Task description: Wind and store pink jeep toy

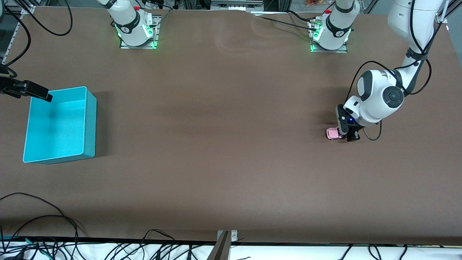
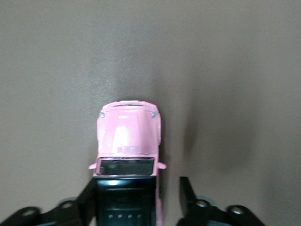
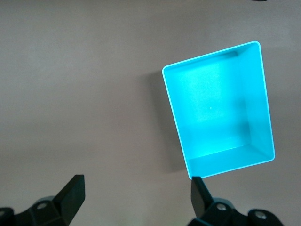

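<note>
— While the left arm bends low at its own end of the table, where is the pink jeep toy (image 1: 334,133)?

— On the brown table (image 1: 223,144), wheels down, right under that arm's wrist. The left gripper (image 1: 347,134) is down at the mat with it. From the left wrist view, the jeep (image 2: 128,155) has its black roof between the two black fingers (image 2: 188,197), and its pink hood pokes out past them.

— Is it clamped?

— Not that I can see. One finger lies against the car's side, but the other stands apart from it with bare mat between, so the jaws are spread around the roof end, not closed on it.

— And the turquoise bin (image 1: 90,119)?

— Well apart from the jeep, toward the right arm's end of the table, a little farther from the front camera than the toy. It sits flat, open side up.

— The other arm?

— It waits. The right gripper (image 1: 30,90) hangs over the bin's rim, at the corner farthest from the front camera. Its wrist view looks down into the bin (image 3: 263,113), with the fingers (image 3: 73,190) wide apart and nothing between them.
</note>
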### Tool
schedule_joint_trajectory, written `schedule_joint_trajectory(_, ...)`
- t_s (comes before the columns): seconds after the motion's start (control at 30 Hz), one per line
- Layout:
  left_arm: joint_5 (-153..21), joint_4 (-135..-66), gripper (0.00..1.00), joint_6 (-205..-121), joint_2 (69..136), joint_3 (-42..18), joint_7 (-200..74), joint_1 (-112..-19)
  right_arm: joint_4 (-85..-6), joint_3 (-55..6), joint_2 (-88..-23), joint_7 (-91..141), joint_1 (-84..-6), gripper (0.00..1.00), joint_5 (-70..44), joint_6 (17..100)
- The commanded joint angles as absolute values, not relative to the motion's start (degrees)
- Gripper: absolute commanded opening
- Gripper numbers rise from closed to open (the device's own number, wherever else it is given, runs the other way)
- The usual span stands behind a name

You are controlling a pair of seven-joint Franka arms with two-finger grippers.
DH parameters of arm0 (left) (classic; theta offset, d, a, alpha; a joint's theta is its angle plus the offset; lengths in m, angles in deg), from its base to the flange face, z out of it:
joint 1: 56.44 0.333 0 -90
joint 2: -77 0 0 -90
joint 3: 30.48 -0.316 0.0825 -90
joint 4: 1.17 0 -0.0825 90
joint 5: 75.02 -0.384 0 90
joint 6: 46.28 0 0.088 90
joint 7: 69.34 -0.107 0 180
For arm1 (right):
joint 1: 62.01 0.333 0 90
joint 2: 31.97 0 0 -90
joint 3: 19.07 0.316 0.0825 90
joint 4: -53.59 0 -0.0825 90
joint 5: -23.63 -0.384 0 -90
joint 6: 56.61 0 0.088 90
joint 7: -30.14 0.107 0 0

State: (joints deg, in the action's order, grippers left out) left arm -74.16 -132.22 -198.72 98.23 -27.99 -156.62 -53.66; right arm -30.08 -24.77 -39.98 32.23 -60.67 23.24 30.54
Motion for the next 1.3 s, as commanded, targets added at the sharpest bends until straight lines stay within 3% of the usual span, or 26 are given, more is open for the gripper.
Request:
schedule_joint_trajectory(0.0, -72.1, -132.0, 0.00, -199.0, 97.8, -28.1, -160.0, -53.6, -29.2, -24.5, -39.7, 32.2, -60.8, 1.00, 22.4, 29.3)
schedule_joint_trajectory(0.53, -68.9, -131.3, 0.00, -193.5, 92.6, -27.6, -159.8, -56.0, -29.2, -23.7, -39.4, 33.0, -60.6, 1.00, 22.5, 28.7)
schedule_joint_trajectory(0.8, -62.5, -130.5, 0.00, -192.6, 92.8, -24.6, -156.7, -58.1, -29.2, -24.1, -39.1, 32.7, -60.6, 1.00, 22.6, 28.6)
schedule_joint_trajectory(1.27, -62.9, -130.5, 0.00, -192.6, 93.7, -24.7, -154.4, -59.3, -29.2, -26.0, -39.1, 31.9, -60.9, 1.00, 22.5, 28.6)
